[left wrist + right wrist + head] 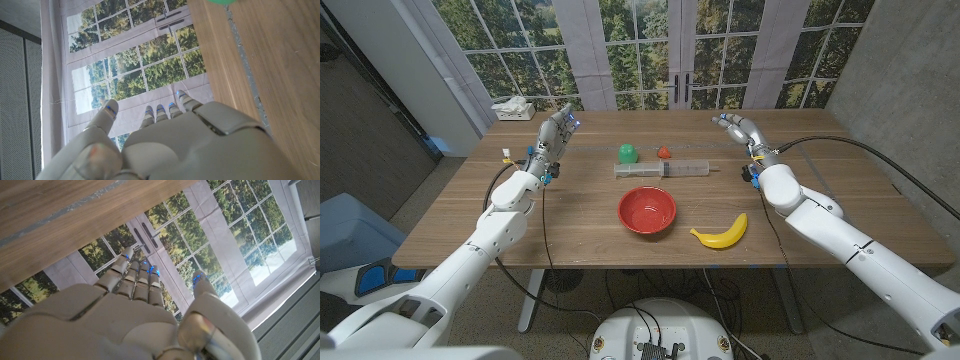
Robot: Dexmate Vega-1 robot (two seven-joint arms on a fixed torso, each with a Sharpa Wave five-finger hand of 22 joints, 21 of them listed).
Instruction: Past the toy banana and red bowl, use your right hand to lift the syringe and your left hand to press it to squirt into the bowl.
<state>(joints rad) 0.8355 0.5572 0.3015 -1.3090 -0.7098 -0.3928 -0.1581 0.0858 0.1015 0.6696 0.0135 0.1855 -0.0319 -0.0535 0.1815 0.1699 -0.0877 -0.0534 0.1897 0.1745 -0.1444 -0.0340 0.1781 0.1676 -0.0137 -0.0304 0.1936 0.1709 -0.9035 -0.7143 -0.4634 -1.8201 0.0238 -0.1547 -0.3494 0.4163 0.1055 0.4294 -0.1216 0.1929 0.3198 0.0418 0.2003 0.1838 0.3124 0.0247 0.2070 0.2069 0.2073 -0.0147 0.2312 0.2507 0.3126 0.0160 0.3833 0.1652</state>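
Both hands empty, fingers extended and apart: left hand near the surface's far left corner, right hand toward the far right, each well apart from the syringe. Looks like step one, the lift, not yet begun. Next move likely calls for the right hand to come in to the syringe barrel and close around it, leaving the plunger end free for the left. Syringe: clear barrel, lying flat mid-surface, lengthwise along the far edge, just beyond the red bowl. Toy banana beside the bowl, toward the near edge.
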